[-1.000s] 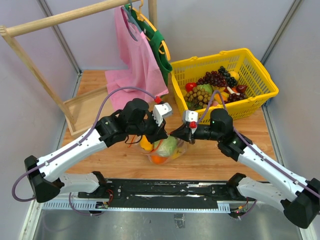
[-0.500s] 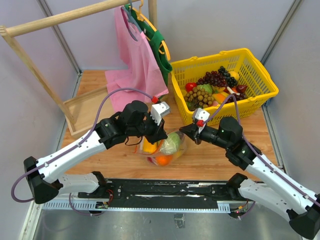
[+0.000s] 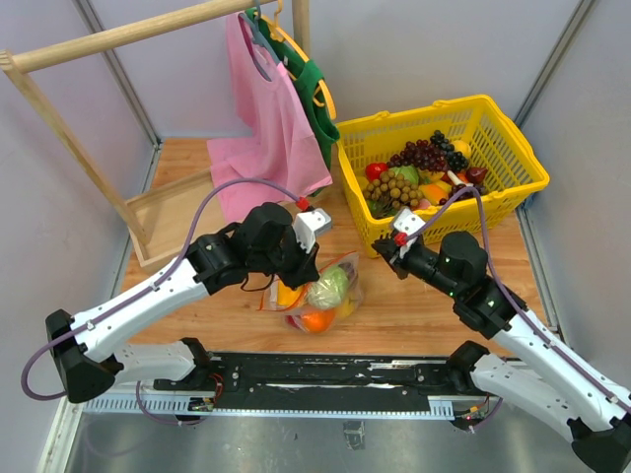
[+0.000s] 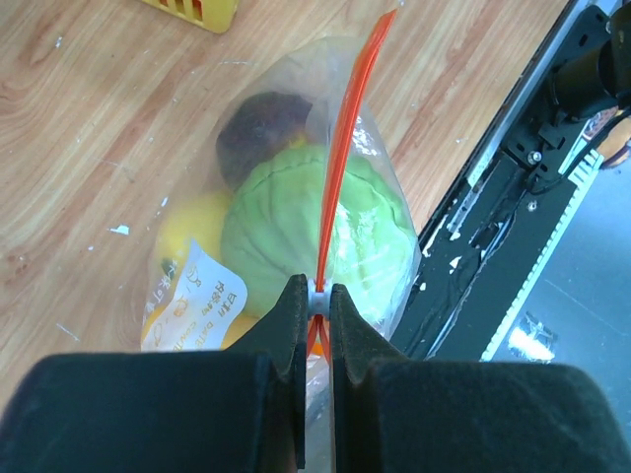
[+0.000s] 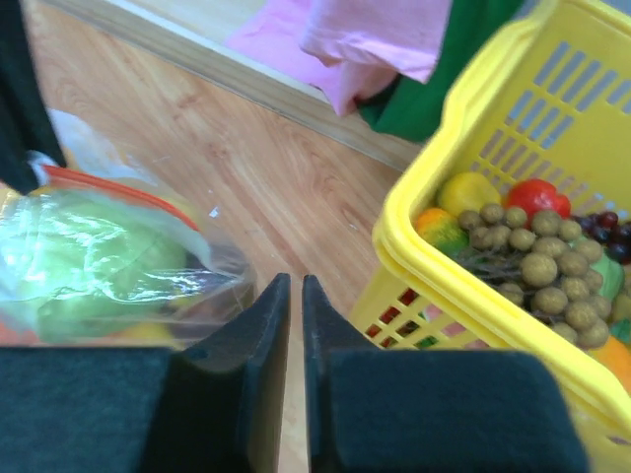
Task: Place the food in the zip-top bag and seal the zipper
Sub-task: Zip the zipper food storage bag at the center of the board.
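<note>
Top view, bag: the zip-top bag (image 3: 340, 281) lies on the table (image 3: 424, 310) between the two arms, with the food (image 3: 329, 290) inside it, a green piece above an orange one.
Top view, left arm: it reaches in from the left with the wrist bent down. The left gripper (image 3: 296, 280) is over the middle of the bag, and its fingertips are hidden under the wrist.
Top view, right arm: the right gripper (image 3: 381, 248) hangs just right of the bag, apart from it and beside the yellow basket (image 3: 513, 138).
Left wrist view, grip: the fingers are clamped on the zipper (image 4: 340, 168) at its white slider tab (image 4: 315, 293). The red-orange strip runs straight away from the jaws.
Left wrist view, contents: green, dark and yellow pieces lie under the plastic, beside a whitish label (image 4: 192, 296).
Right wrist view, grip: the jaws are pressed almost together and hold nothing.
Right wrist view, bag: it lies to the lower left, clear of the fingers. The basket is to the right.
</note>
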Robot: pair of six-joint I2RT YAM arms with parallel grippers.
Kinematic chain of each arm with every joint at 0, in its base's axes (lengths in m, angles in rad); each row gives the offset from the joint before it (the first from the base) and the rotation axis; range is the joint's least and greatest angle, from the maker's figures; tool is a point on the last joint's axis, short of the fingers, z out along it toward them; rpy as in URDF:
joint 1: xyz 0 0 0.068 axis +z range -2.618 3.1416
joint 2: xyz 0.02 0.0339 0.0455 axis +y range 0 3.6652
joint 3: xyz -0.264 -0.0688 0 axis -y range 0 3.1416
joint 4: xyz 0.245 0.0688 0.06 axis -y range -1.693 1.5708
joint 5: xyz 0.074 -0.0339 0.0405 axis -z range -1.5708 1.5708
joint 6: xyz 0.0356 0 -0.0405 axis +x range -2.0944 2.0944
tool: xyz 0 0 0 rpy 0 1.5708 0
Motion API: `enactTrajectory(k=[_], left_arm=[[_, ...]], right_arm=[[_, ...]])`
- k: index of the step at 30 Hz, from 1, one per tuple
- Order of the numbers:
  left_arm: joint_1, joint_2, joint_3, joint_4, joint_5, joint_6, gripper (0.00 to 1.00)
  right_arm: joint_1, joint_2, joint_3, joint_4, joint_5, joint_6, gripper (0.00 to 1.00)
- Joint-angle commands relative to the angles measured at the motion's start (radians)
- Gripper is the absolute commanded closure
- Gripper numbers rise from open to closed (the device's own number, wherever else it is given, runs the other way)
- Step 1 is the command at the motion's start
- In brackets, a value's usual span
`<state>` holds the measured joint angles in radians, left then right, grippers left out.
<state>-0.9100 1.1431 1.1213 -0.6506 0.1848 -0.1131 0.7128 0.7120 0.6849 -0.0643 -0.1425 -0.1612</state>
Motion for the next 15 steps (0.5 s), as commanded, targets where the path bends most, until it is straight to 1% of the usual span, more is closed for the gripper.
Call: enactTrajectory(k=[1, 2, 3, 5, 7, 9, 12, 15], left_arm=[[0.004, -0.003, 0.037, -0.006, 0.041, 0.063, 1.00], [0.002, 0.003, 0.045, -0.003, 0.052, 0.072, 1.00], [0.003, 0.010, 0.055, 0.000, 0.063, 0.081, 1.00], [-0.003, 0.023, 0.073, 0.008, 0.087, 0.102, 1.00], [-0.012, 0.035, 0.089, 0.016, 0.102, 0.123, 1.00], [-0.019, 0.045, 0.104, 0.025, 0.115, 0.143, 1.00], [-0.023, 0.061, 0.118, 0.037, 0.131, 0.159, 1.00], [-0.024, 0.069, 0.119, 0.052, 0.153, 0.167, 1.00]], right_arm=[[-0.008, -0.003, 0.082, -0.061, -0.245, -0.154, 0.76], [-0.008, 0.003, 0.095, -0.073, -0.310, -0.184, 0.65], [-0.008, 0.013, 0.108, -0.082, -0.359, -0.205, 0.58], [-0.008, 0.043, 0.137, -0.105, -0.434, -0.240, 0.48], [-0.008, 0.078, 0.167, -0.134, -0.499, -0.276, 0.44], [-0.008, 0.110, 0.188, -0.158, -0.556, -0.321, 0.43], [-0.009, 0.148, 0.190, -0.162, -0.622, -0.359, 0.43], [-0.007, 0.180, 0.174, -0.153, -0.654, -0.392, 0.44]])
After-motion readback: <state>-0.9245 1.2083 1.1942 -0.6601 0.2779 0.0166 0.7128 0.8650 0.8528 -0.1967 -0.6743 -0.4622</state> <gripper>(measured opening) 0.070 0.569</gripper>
